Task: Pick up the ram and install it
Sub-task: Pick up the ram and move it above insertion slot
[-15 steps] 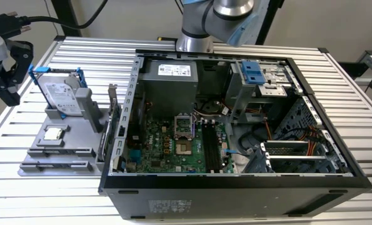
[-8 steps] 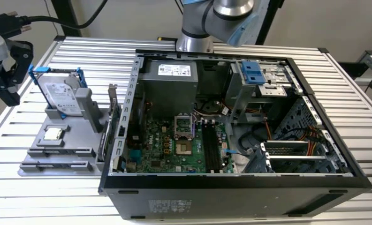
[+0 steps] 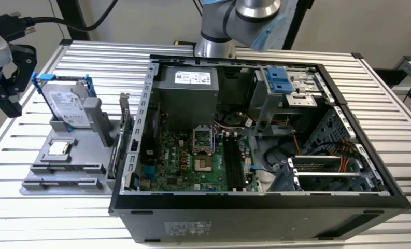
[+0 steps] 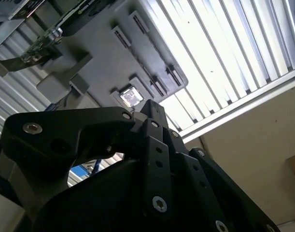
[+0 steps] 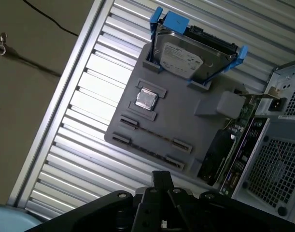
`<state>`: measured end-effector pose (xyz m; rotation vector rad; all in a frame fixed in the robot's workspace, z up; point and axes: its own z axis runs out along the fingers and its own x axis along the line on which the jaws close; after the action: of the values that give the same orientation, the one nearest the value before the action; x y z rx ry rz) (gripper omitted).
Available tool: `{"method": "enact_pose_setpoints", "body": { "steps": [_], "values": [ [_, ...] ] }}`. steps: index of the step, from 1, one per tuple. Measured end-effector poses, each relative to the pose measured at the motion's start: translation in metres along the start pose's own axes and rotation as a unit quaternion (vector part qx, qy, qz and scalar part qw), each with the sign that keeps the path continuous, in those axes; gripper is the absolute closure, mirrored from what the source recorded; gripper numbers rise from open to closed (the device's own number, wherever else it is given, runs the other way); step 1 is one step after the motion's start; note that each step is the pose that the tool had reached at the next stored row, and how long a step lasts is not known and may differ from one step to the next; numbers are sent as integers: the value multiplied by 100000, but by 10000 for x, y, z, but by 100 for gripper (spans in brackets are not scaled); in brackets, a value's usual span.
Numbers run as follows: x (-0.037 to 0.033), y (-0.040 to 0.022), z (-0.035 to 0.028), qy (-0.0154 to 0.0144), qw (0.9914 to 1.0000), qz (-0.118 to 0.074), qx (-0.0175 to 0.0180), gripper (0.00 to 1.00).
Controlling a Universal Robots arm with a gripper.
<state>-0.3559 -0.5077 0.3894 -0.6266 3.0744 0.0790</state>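
The ram (image 5: 152, 134) lies edge-on as a thin dark stick between two clips on the grey holder tray (image 5: 195, 130); in the exterior view the ram (image 3: 70, 168) sits near that tray's (image 3: 36, 179) front. A second thin stick (image 5: 146, 151) lies in the row beside it. My black gripper (image 3: 10, 101) hangs at the exterior view's far left, past the table's left edge and apart from the tray. In both wrist views its fingertips (image 5: 161, 177) (image 4: 152, 105) stand together with nothing between them. The motherboard's black slots (image 3: 234, 162) lie inside the open computer case (image 3: 260, 199).
On the tray stand a silver hard drive in a blue frame (image 3: 68, 106) and a square silver processor chip (image 3: 58, 149). An upright expansion card (image 3: 122, 136) stands between the tray and the case wall. The slatted metal table (image 3: 4, 207) carries everything. A black cable (image 3: 60, 21) runs to my wrist.
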Motion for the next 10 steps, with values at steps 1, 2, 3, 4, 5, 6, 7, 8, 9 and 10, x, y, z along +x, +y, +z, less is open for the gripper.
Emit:
{"method": "enact_pose_setpoints", "body": {
  "steps": [1,2,3,4,5,6,7,8,9,10],
  "values": [
    [0,0,0,14,100000,-254,-2,100],
    [0,0,0,23,99999,-511,-9,100],
    [0,0,0,35,99997,-769,-9,100],
    [0,0,0,49,99995,-1036,-15,100],
    [0,0,0,59,99992,-1293,-17,100],
    [0,0,0,74,99988,-1525,-21,100],
    [0,0,0,84,99985,-1748,-23,100],
    [0,0,0,94,99980,-1978,-27,100],
    [0,0,0,105,99976,-2206,-30,100],
    [0,0,0,119,99970,-2438,-32,100]
  ]
}}
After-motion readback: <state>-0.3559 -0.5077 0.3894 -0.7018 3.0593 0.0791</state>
